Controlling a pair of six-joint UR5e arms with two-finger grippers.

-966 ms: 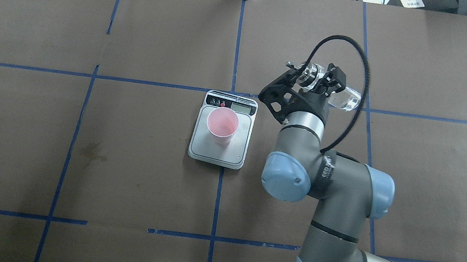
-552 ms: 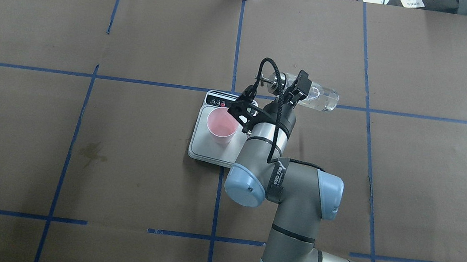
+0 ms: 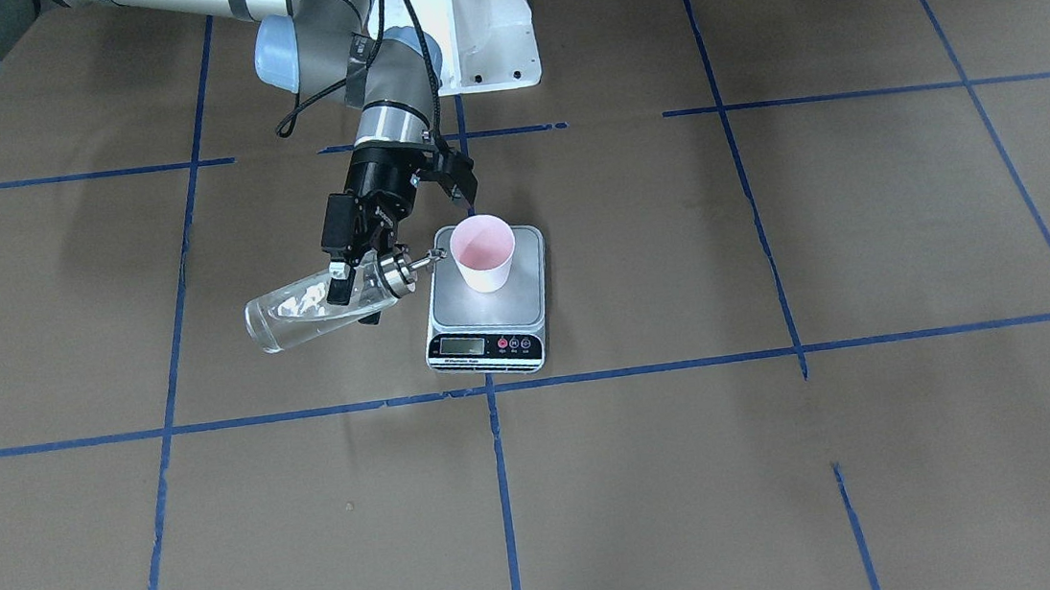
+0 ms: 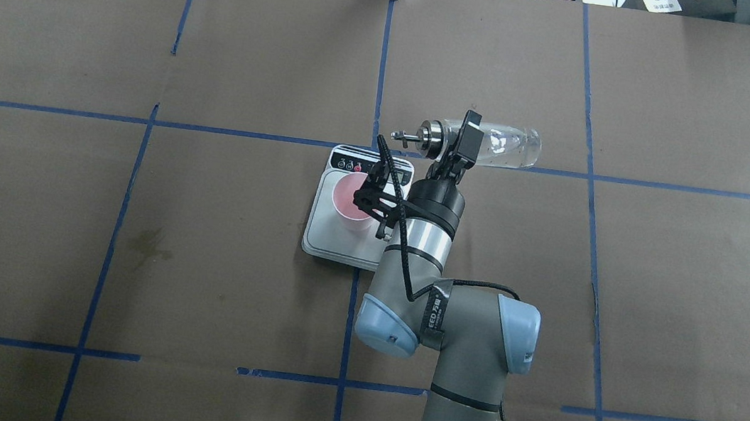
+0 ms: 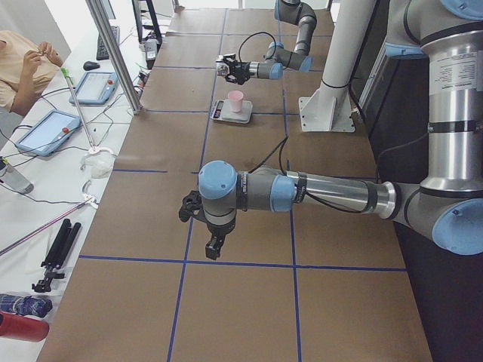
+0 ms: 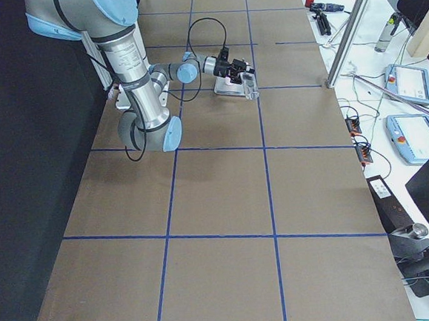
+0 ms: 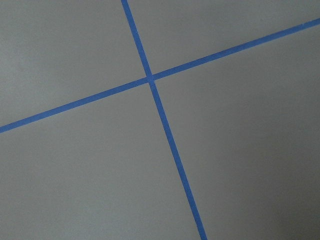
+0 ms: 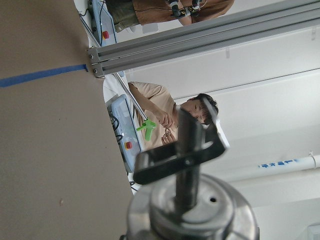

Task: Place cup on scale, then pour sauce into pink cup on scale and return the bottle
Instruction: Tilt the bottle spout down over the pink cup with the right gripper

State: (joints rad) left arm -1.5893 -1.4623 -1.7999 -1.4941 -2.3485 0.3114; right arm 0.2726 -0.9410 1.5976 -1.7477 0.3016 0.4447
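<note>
Bottle sideways in right gripper, spout beside cup on scale

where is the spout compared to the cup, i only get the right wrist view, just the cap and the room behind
observer: the front view shows the spout of the bottle just short of the cup rim, not over its mouth

operator: is the cup on the scale

observer: yes, it stands upright on the scale, on the steel top

operator: left arm in the way

observer: no, the left gripper hangs over bare table, far from the scale
</note>
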